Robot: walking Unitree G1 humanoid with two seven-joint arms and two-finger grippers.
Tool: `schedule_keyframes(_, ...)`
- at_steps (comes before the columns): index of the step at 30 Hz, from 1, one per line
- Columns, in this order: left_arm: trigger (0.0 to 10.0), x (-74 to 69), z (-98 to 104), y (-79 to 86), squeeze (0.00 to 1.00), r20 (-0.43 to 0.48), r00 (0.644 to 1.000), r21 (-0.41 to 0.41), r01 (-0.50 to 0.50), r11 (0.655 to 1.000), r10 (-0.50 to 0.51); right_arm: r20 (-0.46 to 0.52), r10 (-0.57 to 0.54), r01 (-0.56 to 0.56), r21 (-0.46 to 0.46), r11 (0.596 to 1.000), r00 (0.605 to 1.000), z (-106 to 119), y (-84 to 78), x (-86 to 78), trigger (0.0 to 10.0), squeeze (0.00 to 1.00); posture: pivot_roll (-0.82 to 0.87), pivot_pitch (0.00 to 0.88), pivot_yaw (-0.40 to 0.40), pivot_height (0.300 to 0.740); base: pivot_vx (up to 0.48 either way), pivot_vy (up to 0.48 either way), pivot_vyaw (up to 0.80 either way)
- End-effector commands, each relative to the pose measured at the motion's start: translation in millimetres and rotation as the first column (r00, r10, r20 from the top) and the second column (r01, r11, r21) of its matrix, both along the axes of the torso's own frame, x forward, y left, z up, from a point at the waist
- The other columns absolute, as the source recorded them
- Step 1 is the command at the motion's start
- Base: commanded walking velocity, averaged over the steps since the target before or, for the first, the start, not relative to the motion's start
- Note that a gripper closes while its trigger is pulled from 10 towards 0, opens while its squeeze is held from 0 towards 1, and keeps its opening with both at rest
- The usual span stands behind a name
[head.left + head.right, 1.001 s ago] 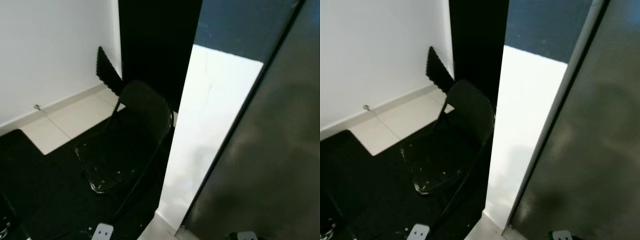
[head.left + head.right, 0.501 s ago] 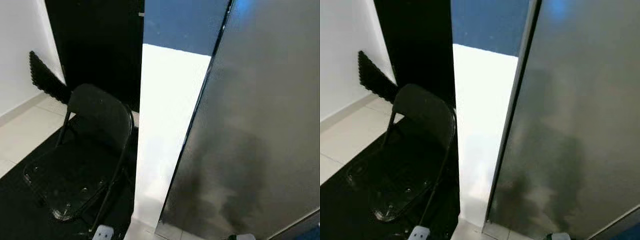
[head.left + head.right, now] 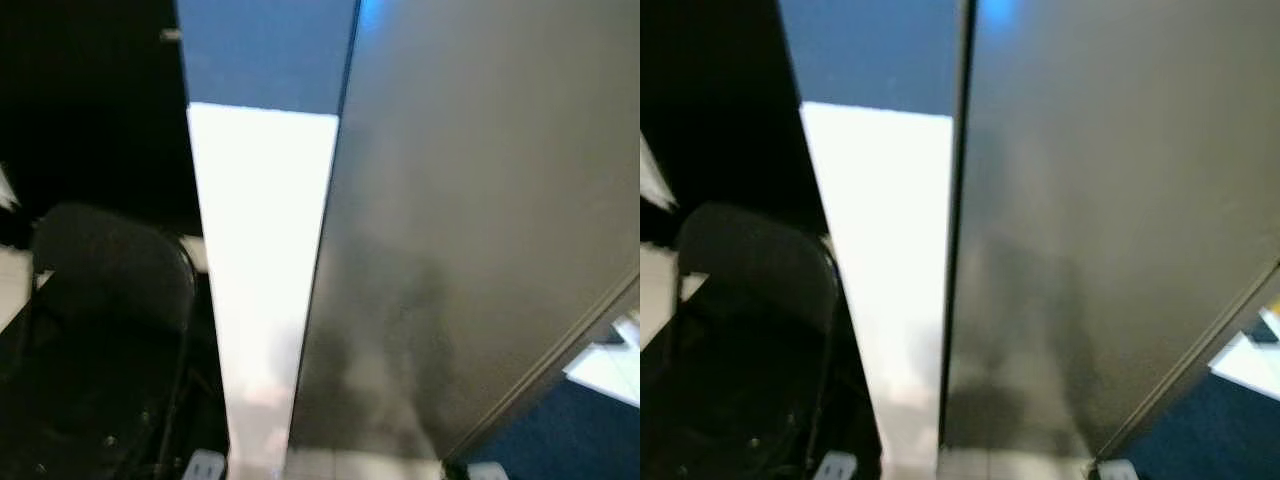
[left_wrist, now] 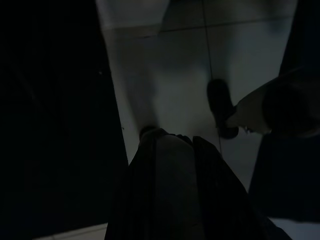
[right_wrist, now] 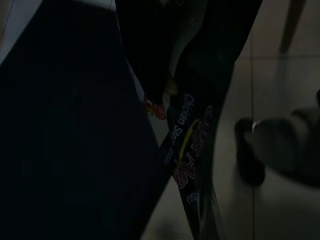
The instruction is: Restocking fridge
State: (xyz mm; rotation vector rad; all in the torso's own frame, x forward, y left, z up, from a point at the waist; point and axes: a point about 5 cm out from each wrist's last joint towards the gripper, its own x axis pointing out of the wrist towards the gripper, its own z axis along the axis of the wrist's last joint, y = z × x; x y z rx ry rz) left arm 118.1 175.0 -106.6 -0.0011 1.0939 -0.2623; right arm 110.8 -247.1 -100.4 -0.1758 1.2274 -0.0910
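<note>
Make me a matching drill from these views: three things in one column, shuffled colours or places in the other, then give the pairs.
Things:
1. fridge side panel
2. folding chair
3. chicken stock bag

Descriptions:
A. black, on the robot's left
B. grey metal, straight ahead
C. printed pack seen by the right wrist camera

Pairs: 1-B, 2-A, 3-C

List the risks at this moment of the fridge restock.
1. The grey fridge side panel is straight ahead, and the right gripper seems to grip a chicken stock bag; it could slip while the door is opened.
2. The black folding chair stands close on the left; a step sideways might clip it.
</note>
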Motion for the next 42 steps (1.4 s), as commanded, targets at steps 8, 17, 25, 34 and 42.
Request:
schedule_keyframes(8,10.0,-17.0,-5.3,-0.7,0.0,-0.071,0.997,-0.004,0.015,1.0,-0.015,-0.009,-0.018,0.018,-0.007,1.0,1.0,0.5,-5.6,-3.8,10.0,0.0,0.07,0.0,-0.056,0.74,0.0,0.0,-0.8)
schedule_keyframes(17,10.0,-16.0,-5.1,-1.5,0.0,-0.068,0.997,-0.007,0.02,1.0,-0.02,-0.008,-0.013,0.013,-0.005,1.0,1.0,1.1,-6.4,-2.5,10.0,0.0,0.07,0.0,-0.058,0.74,0.0,0.0,-0.8)
schedule_keyframes(25,10.0,-15.6,-5.0,-2.0,0.0,-0.067,0.998,-0.007,0.019,1.0,-0.02,-0.01,-0.012,0.012,-0.002,1.0,1.0,1.2,-6.5,-2.4,10.0,0.0,0.06,0.0,-0.057,0.74,0.0,0.0,-0.8)
schedule_keyframes(34,10.0,-15.4,-5.1,-2.4,0.0,-0.067,0.998,-0.006,0.018,1.0,-0.018,-0.013,-0.017,0.017,0.004,1.0,1.0,0.4,-5.4,-4.3,10.0,0.0,0.06,0.0,-0.056,0.74,0.0,0.0,-0.8)
schedule_keyframes(42,10.0,-15.6,-5.1,-1.9,0.0,-0.067,0.997,0.001,0.024,1.0,-0.024,0.003,-0.023,0.023,0.013,1.0,1.0,0.6,-4.9,-3.2,10.0,0.0,0.06,0.0,-0.056,0.74,0.0,0.0,-0.2)
